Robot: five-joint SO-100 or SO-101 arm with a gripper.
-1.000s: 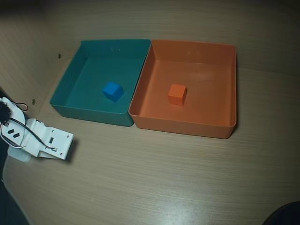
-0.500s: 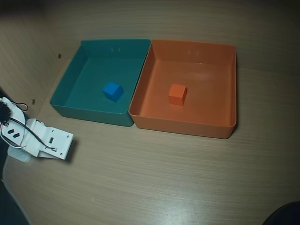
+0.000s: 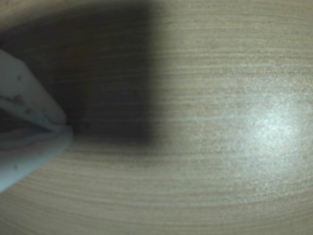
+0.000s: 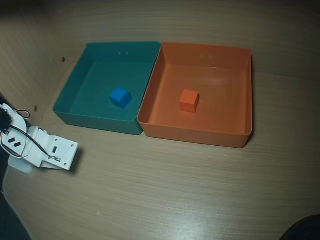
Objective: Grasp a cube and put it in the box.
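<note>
In the overhead view the small orange cube sits on the floor of the orange box, near its middle. The white arm rests folded at the table's left edge, well away from the box and the cube. In the wrist view my gripper enters from the left. Its two pale fingers meet at the tips just above the bare wooden tabletop, shut with nothing between them. Neither cube nor box shows in the wrist view.
A teal-green tray of the same size stands against the orange box's left wall and holds a small blue cube. Bare wooden tabletop stretches in front of both trays. A dark object sits at the lower right corner.
</note>
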